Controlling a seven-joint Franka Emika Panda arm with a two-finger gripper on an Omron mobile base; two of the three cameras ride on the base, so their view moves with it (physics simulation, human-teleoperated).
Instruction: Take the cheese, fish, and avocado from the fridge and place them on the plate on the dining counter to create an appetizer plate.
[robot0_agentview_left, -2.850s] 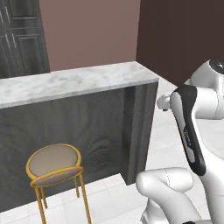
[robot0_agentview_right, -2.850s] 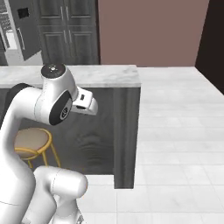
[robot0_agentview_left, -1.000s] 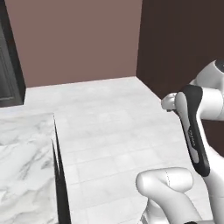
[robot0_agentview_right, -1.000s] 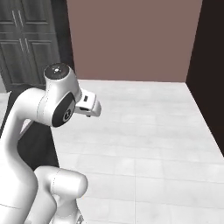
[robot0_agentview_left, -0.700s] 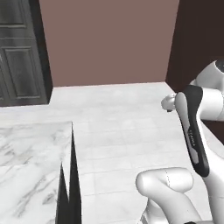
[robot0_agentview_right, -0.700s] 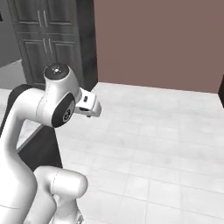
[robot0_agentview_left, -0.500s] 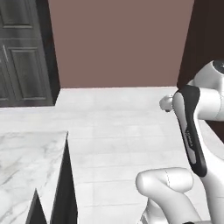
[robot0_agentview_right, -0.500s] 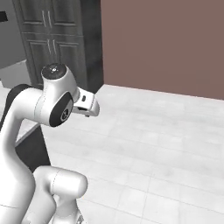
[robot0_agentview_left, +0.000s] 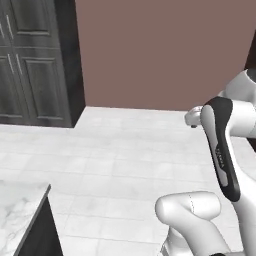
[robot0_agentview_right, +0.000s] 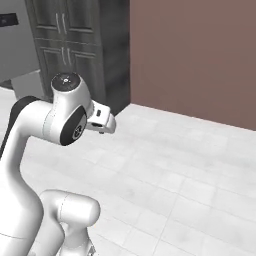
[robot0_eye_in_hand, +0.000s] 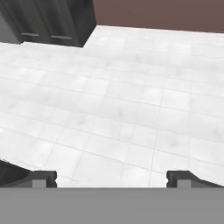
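Dining counter (robot0_agentview_left: 20, 205) has slid to the lower-left corner of the left base view as the base turns, probably toward the fridge. Gripper (robot0_eye_in_hand: 111, 178) hangs wide open and empty over white floor tiles (robot0_eye_in_hand: 131, 100), dark cupboards (robot0_agentview_right: 80, 45) ahead.

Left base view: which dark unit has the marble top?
The dining counter at lower left; the tall cupboard at upper left has panelled doors instead.

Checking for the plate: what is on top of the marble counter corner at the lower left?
Nothing sits on the visible corner of the dining counter; the slab is bare marble. The rest runs out of frame, so no plate can be confirmed.
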